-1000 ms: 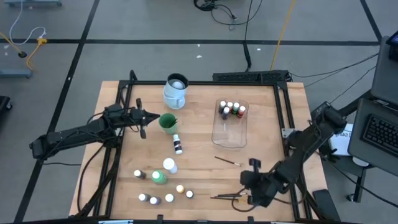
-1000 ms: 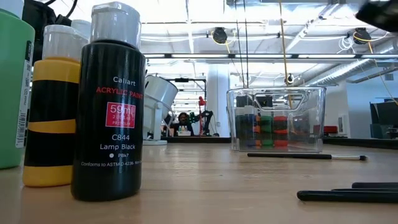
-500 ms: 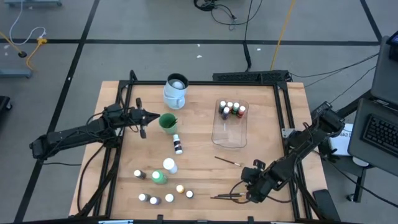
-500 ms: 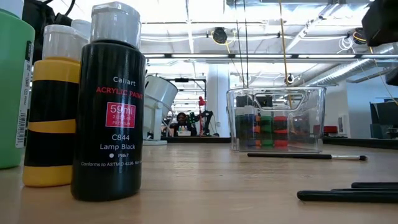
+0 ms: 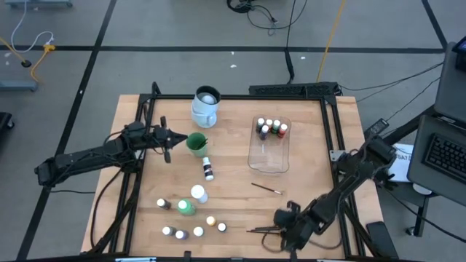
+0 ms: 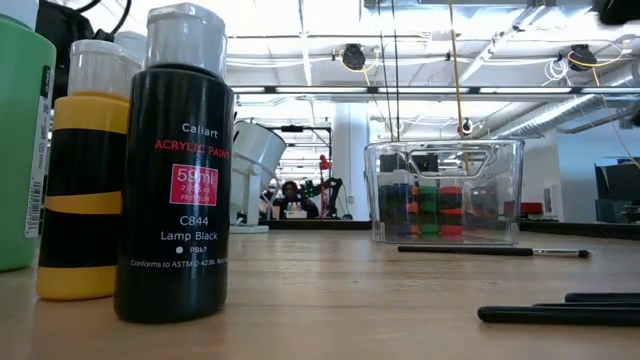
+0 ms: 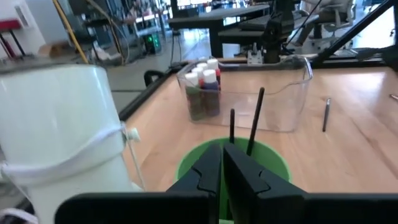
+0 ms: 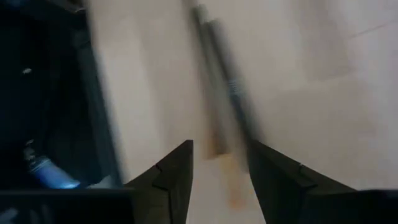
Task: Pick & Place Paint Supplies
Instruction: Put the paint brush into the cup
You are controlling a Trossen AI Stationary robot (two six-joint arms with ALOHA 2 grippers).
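Note:
Three dark-handled brushes (image 5: 256, 231) lie near the table's near edge, blurred in the right wrist view (image 8: 227, 106). My right gripper (image 5: 279, 227) hovers over their right ends, open, a finger on either side (image 8: 221, 180). A fourth brush (image 5: 266, 188) lies farther in. Tiny white-capped bottles (image 5: 191, 222) and the green bottle (image 5: 186, 208) stand at the near left; one bottle (image 5: 208, 169) lies mid-table. My left gripper (image 5: 169, 138) is shut, beside a green cup (image 7: 233, 155) in which two brushes (image 7: 254, 121) stand.
A clear tub (image 5: 270, 145) at the back right holds several tiny bottles (image 5: 269, 128). A white mug (image 5: 206, 107) stands at the far edge, beside the green cup. In the low view a black bottle (image 6: 175, 170) and a yellow one (image 6: 85, 180) stand close by.
My right gripper has moved toward the table's near edge and come lower, over the three brushes lying there. The left arm and all the supplies have stayed where they were.

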